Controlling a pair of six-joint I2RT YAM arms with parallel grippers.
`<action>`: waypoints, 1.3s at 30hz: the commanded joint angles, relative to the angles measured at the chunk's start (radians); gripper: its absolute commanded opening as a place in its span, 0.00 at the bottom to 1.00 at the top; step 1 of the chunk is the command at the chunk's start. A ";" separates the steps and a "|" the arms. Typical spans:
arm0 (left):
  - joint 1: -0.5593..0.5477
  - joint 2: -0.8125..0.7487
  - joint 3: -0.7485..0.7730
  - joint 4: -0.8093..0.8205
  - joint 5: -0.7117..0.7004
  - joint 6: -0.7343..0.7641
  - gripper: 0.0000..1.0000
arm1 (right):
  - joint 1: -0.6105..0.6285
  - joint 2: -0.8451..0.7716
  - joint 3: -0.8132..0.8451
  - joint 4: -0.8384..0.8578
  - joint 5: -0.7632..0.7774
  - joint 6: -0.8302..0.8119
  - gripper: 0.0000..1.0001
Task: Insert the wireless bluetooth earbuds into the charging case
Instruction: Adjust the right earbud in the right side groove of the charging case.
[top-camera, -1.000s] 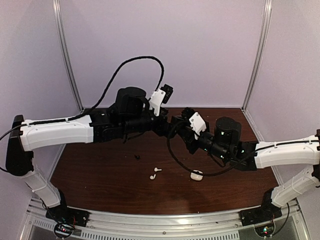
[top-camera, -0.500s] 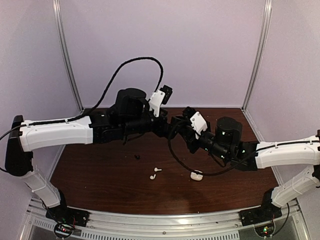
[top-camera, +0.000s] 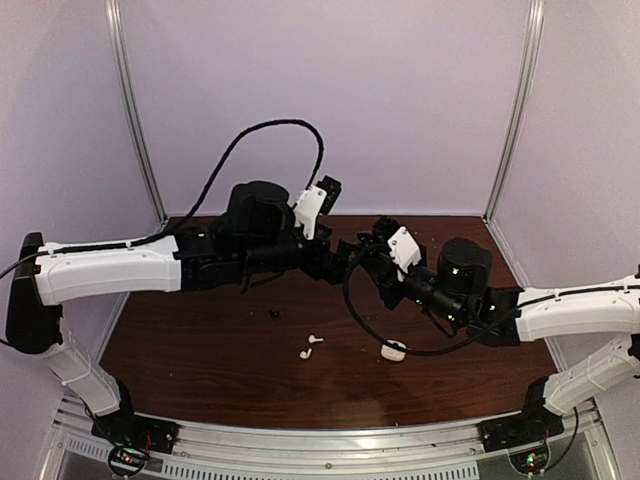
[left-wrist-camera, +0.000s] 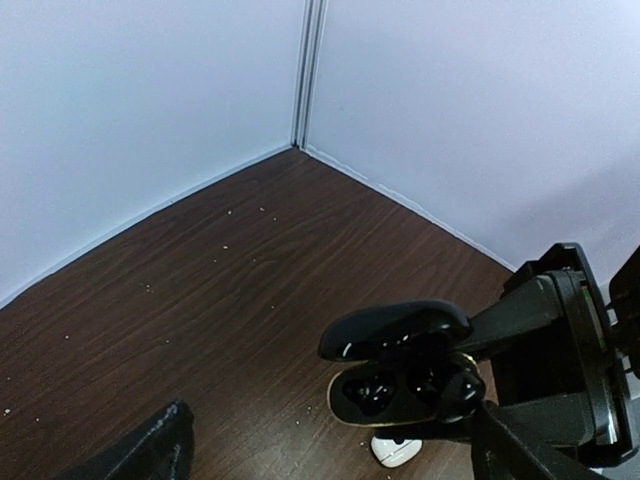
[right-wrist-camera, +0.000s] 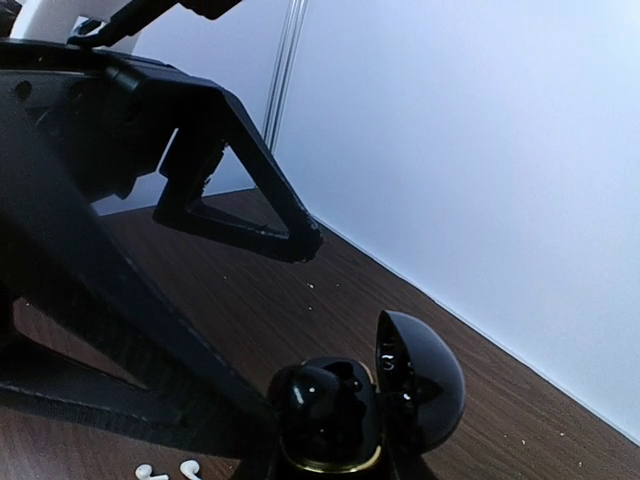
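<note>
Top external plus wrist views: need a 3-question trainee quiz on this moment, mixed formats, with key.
1. Fill in: ___ white earbuds lie loose on the table.
2. True or false: the black charging case has its lid shut.
3. Multiple choice: the black charging case is A) resting on the table, B) held in the right gripper, C) out of every view.
Key: 1 two; 2 false, the lid stands open; 3 B.
</note>
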 joint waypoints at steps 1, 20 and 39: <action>0.023 -0.031 -0.017 0.009 -0.023 0.000 0.98 | 0.007 -0.045 -0.016 0.079 -0.034 -0.004 0.00; 0.128 -0.172 -0.111 0.025 0.076 0.071 0.98 | -0.088 -0.145 -0.147 0.214 -0.234 0.069 0.00; 0.379 -0.082 -0.304 -0.211 0.176 -0.064 0.82 | -0.191 -0.205 -0.204 0.168 -0.424 0.192 0.00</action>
